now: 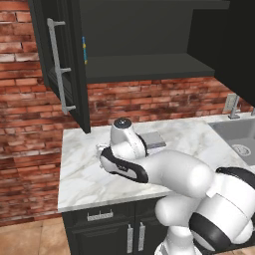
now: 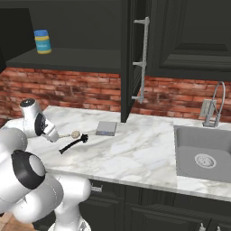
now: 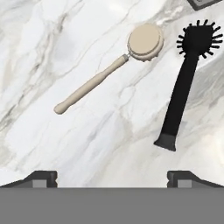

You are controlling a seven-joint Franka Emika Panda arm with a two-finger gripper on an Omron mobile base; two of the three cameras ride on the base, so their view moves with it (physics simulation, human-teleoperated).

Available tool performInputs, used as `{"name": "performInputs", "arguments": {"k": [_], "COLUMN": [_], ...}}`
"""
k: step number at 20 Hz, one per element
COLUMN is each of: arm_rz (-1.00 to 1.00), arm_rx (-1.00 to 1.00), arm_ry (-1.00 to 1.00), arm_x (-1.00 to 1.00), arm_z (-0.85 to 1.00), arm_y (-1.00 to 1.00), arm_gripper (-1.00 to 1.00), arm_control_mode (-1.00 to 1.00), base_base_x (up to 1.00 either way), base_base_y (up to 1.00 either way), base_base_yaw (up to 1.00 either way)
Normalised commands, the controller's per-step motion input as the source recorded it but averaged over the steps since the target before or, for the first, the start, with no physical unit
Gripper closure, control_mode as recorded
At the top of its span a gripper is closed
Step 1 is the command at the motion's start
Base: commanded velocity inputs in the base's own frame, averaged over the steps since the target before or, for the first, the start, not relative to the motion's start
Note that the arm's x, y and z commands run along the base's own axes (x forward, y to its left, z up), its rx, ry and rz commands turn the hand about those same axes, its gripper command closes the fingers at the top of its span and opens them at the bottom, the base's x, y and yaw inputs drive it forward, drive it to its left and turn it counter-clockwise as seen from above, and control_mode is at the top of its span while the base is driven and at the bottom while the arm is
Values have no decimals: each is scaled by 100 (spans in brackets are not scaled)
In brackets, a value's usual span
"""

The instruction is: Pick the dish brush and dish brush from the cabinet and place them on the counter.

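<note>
Gripper hung above counter, jaws apart, empty. Black dish brush and cream dish brush lay near each other; careless retreat risked nudging either.

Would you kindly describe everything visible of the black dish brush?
The black dish brush is matte black all over and looks like plastic. It has a round head ringed with short bristles and a straight handle that widens into a flared end. It lies flat on the white marble counter, beside the cream brush without touching it. Nothing grips it.
</note>
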Motion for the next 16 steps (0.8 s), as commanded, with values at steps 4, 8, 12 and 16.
{"name": "performInputs", "arguments": {"k": [4, 8, 12, 16], "arm_rz": [21, 18, 12, 9], "arm_rx": [-6, -6, -1, 0], "arm_ry": [-3, -7, -11, -12], "arm_x": [-21, -24, -32, -36], "arm_z": [9, 11, 10, 7], "arm_y": [-1, -5, -8, -10], "arm_gripper": [-100, -100, -100, -100], "arm_control_mode": [-100, -100, -100, -100], "base_base_x": [0, 0, 0, 0], "base_base_y": [0, 0, 0, 0], "base_base_yaw": [0, 0, 0, 0]}}
